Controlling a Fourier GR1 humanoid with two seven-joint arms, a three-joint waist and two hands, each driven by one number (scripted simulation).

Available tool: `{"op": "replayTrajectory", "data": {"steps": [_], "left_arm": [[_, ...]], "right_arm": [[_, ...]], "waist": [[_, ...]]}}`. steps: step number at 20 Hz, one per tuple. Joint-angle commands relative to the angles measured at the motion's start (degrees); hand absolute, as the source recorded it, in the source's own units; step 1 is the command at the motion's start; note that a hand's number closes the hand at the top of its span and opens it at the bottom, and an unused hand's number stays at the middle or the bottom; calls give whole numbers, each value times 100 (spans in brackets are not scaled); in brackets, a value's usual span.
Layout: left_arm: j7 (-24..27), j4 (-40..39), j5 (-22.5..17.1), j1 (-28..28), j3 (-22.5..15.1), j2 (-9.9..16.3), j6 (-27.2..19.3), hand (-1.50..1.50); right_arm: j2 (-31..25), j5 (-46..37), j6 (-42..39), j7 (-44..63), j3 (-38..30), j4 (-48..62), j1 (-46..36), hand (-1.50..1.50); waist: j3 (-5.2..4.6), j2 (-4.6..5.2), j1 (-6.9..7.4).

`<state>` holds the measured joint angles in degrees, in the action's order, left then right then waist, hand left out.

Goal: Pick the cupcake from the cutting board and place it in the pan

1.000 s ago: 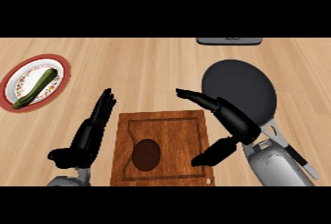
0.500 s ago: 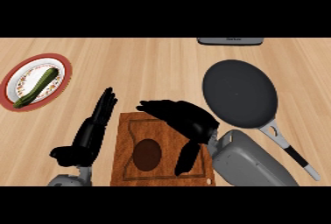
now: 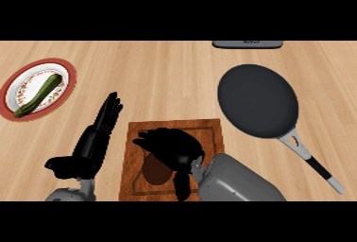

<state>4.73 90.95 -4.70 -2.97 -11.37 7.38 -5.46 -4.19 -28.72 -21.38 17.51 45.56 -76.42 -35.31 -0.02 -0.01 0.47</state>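
From the head view, the cutting board (image 3: 209,134) lies near the lower edge, its bottom end cut off there, with bare wood counter (image 3: 160,71) open above it and on the strip between it and the pan (image 3: 258,101) to its right. The pan sits apart from the board, its round dark bowl holding nothing, its handle running down to the right toward the lower right corner. The right hand (image 3: 171,144) hangs over the middle of the board, fingers curled downward, right above the cupcake (image 3: 157,171), which shows only as a dark brown oval on the board, partly hidden beneath the hand and thumb; whether the fingers touch or hold it cannot be told. The grey right forearm covers the board's lower right corner. The left hand (image 3: 97,134) lies just beside the board's left edge, fingers straight and pointing up the counter, holding nothing. Well apart to the upper left, near the left edge, a red-rimmed plate (image 3: 61,71) carries a green zucchini (image 3: 38,94) lying at a slant. A dark grey object (image 3: 247,43) is cut off at the top edge, too little showing to name it
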Motion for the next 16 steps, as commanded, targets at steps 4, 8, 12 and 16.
{"op": "replayTrajectory", "data": {"steps": [4, 8, 12, 16], "left_arm": [[-113, 64, 174, 13, 96, -185, -1, 0], [-201, 401, 276, 316, -91, -272, 16, 0], [-91, -78, 130, -61, 257, -213, 293, 0], [210, -182, 293, 254, 158, -286, 312, 0]], "right_arm": [[406, -710, -349, -50, -377, 66, 358, -150], [306, -836, -737, 132, -492, -270, 585, -150], [363, -958, -307, -304, -665, 99, 608, -150], [418, -720, 273, -544, -452, 893, 380, -150]], "waist": [[2, -1, -31], [2, -7, -34], [2, -1, -37], [2, 3, -9]]}}
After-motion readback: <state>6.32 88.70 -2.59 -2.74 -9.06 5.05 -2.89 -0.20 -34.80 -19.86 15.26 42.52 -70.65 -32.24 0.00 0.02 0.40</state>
